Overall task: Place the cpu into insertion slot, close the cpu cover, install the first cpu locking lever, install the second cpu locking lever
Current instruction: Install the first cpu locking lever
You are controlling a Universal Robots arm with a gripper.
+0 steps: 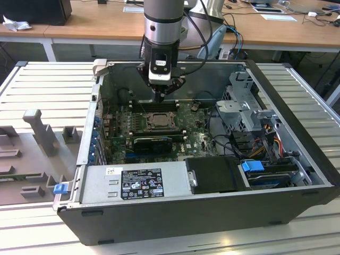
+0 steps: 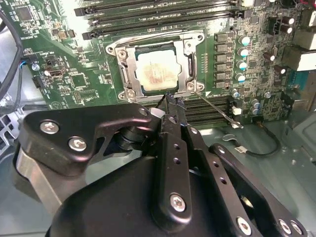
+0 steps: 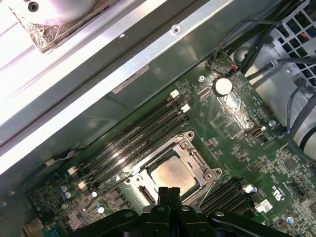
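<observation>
The cpu [image 2: 157, 73] lies flat in the insertion slot [image 2: 126, 92] on the green motherboard, its pale metal top showing through the cut-out of the cpu cover [image 2: 189, 63], which lies down over it. A thin locking lever [image 2: 216, 108] sticks out at an angle from one corner of the socket. My gripper [image 2: 170, 100] hangs just above that side of the socket, shut with nothing between its fingers. In the first wrist view the cpu [image 3: 171, 175] sits right past my gripper [image 3: 169, 191]. In the exterior view my gripper [image 1: 161, 95] hovers over the slot [image 1: 158, 121].
The open computer case [image 1: 297, 101] walls in the board. Long black memory slots [image 2: 148, 15] flank the socket. A black card [image 1: 153, 142] sits in front of it, a drive cage with cables [image 1: 249, 114] stands at the exterior view's right, and a power supply [image 1: 133, 183] is in front.
</observation>
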